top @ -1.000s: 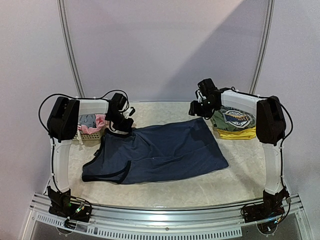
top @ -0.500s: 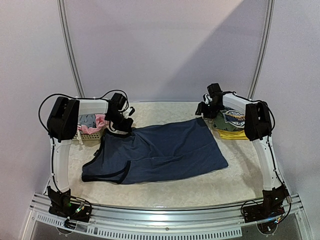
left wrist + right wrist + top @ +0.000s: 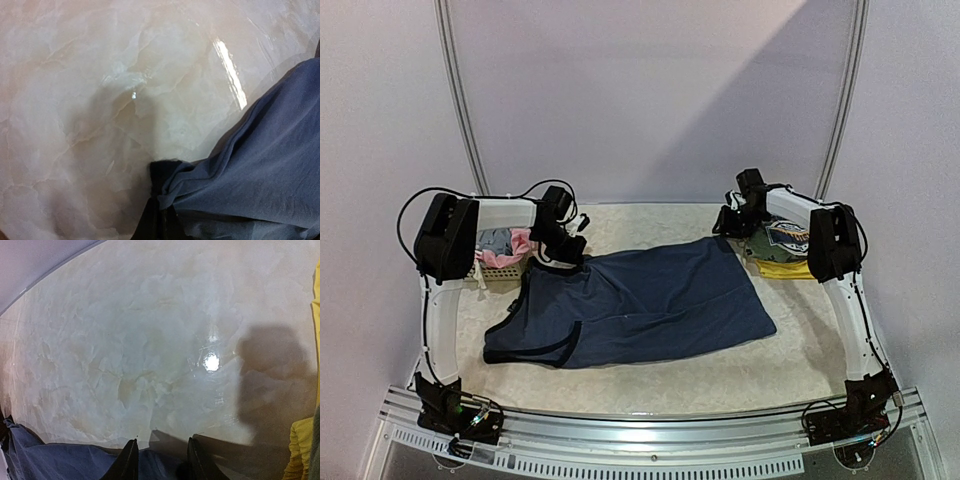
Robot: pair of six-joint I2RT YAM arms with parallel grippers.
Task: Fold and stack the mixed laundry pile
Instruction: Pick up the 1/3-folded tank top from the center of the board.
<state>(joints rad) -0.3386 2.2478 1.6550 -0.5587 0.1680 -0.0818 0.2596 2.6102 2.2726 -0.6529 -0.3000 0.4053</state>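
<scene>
Your left jaws clamped on dress (image 3: pixel 640 305) corner; right jaws apart astride hem. You've tee (image 3: pixel 790 238) stacked; dress unfolded, basket (image 3: pixel 498 270) pieces (image 3: pixel 523 243) pending.

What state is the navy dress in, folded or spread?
Spread: the dress lies flat across the table, neckline left, hem right. Hidden folds cannot be told.

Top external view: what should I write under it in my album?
Left end effector pinches navy dress by one far corner; right end effector poised at the other.
</scene>
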